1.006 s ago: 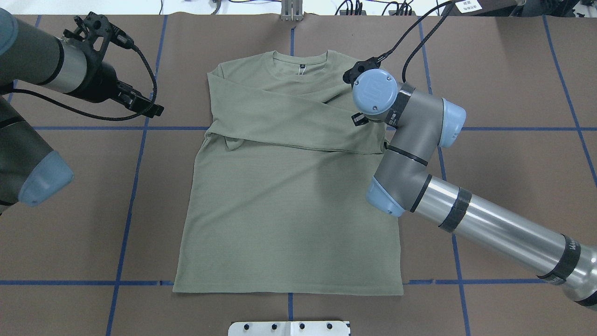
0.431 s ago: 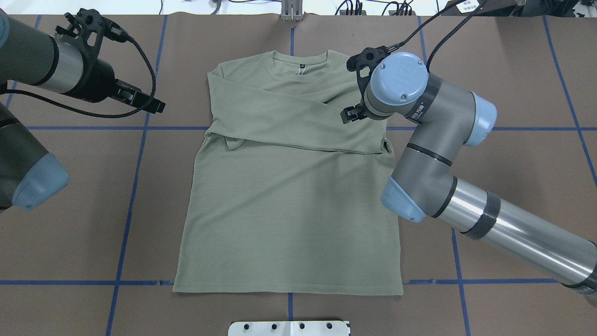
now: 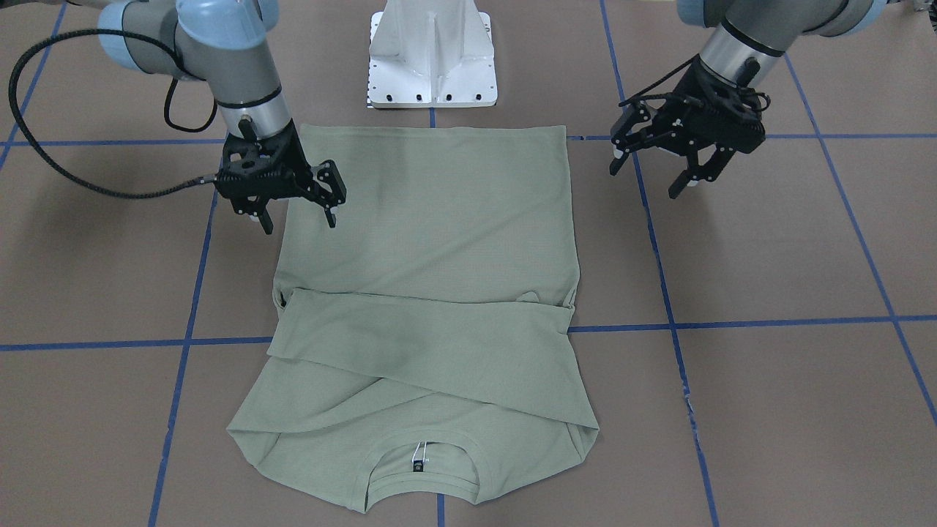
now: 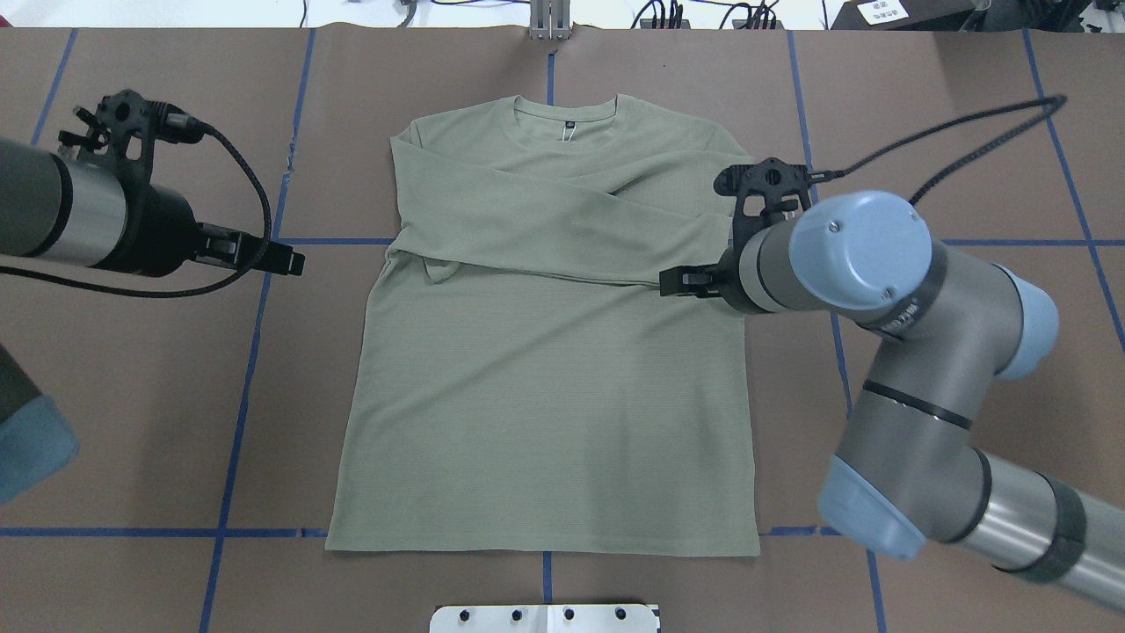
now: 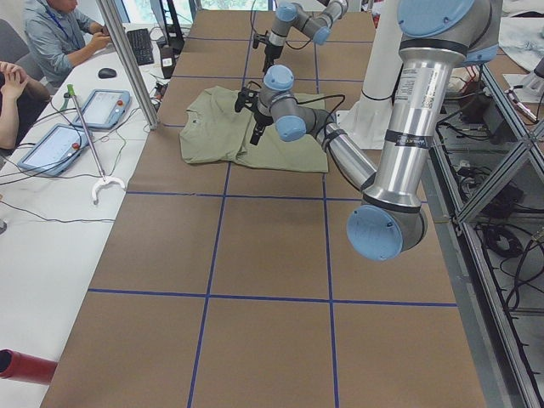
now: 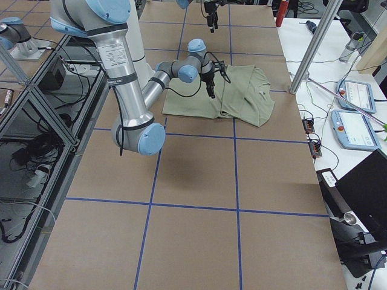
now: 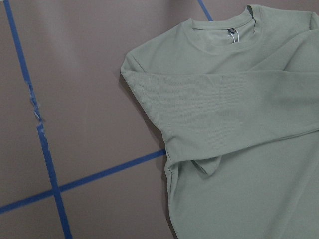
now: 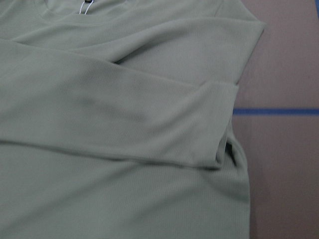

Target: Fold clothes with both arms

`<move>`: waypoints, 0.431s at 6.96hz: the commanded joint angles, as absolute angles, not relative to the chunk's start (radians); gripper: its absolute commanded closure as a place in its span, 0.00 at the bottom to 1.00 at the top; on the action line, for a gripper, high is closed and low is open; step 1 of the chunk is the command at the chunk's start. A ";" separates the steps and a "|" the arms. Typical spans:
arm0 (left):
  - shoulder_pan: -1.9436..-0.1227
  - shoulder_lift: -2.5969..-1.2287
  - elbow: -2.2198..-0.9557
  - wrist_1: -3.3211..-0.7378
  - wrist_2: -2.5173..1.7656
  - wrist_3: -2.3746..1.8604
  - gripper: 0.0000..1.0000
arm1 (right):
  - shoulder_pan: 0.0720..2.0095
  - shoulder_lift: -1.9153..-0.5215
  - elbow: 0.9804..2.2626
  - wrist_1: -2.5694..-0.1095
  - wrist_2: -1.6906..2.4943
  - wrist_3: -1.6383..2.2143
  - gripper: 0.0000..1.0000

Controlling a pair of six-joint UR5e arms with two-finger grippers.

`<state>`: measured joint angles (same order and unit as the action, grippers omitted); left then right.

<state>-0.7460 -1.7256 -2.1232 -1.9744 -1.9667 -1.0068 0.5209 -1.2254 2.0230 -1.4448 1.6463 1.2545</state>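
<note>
The sage-green shirt [image 4: 545, 396] lies flat on the table, neckline away from the robot. Both sleeves are folded across the chest, and the black neck label [image 4: 569, 125] shows. It also shows in the front view [image 3: 432, 241] and in both wrist views [image 7: 239, 124] [image 8: 124, 124]. My right gripper [image 3: 300, 219] is open and empty, and hovers over the shirt's right side edge; it also shows in the overhead view [image 4: 694, 281]. My left gripper [image 3: 646, 181] is open and empty over bare table, left of the shirt and apart from it; it also shows in the overhead view [image 4: 279, 259].
The white pedestal base [image 3: 432, 58] stands just behind the shirt's hem. Blue tape lines [image 4: 255, 352] cross the brown table. Seated operators [image 5: 59, 38], tablets [image 5: 106, 106] and a metal pole [image 5: 127, 59] are at the far side of the table.
My right arm has swung back toward the robot, from over the shirt's right shoulder to its right edge at sleeve level. My left gripper has also shifted toward the robot. It stays open, and the right gripper has opened wide.
</note>
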 commanded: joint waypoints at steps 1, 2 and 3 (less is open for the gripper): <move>-0.480 -1.629 -2.174 -2.121 -1.739 -1.356 0.01 | 0.294 -1.354 2.179 -1.396 1.449 1.556 0.00; -0.359 -1.561 -2.169 -2.207 -1.623 -1.464 0.08 | 0.200 -1.456 2.213 -1.296 1.372 1.653 0.02; -0.257 -1.502 -2.161 -2.277 -1.529 -1.597 0.17 | 0.125 -1.571 2.220 -1.149 1.277 1.695 0.03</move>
